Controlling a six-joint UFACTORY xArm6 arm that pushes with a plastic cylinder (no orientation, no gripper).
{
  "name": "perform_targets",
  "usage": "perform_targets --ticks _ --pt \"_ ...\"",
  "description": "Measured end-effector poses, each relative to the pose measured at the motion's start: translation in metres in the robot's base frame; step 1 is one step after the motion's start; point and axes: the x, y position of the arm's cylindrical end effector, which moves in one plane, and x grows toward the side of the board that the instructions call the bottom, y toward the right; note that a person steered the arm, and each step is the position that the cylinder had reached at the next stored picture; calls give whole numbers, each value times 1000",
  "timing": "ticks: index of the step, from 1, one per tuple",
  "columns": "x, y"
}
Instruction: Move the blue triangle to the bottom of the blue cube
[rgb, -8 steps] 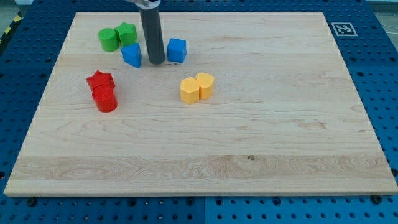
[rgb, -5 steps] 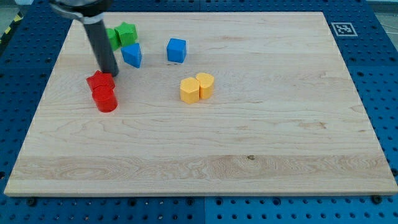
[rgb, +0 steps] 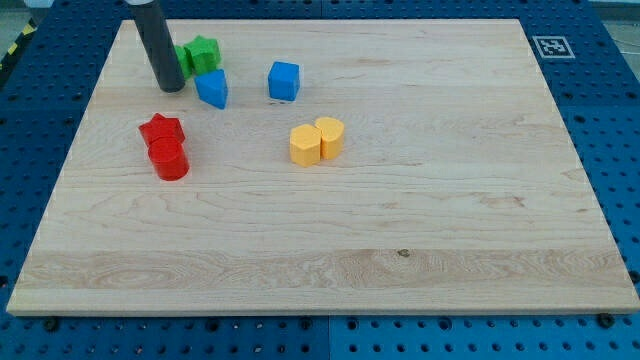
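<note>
Camera view shows the rod's tip on the table, left of the blue triangle; no fingers exist. The blue cube sits apart, rightward.

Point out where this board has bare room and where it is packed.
Bare: the whole stretch right of the yellow pair, and the wide band below the red pair to the bottom edge. Crowded: the top-left corner, where my tip stands beside the green blocks, the blue triangle and blue cube.
</note>
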Motion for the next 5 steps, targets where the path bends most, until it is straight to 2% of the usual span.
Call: perform_targets --ticks 3,5 --pt "5 2" --pt "6 33"
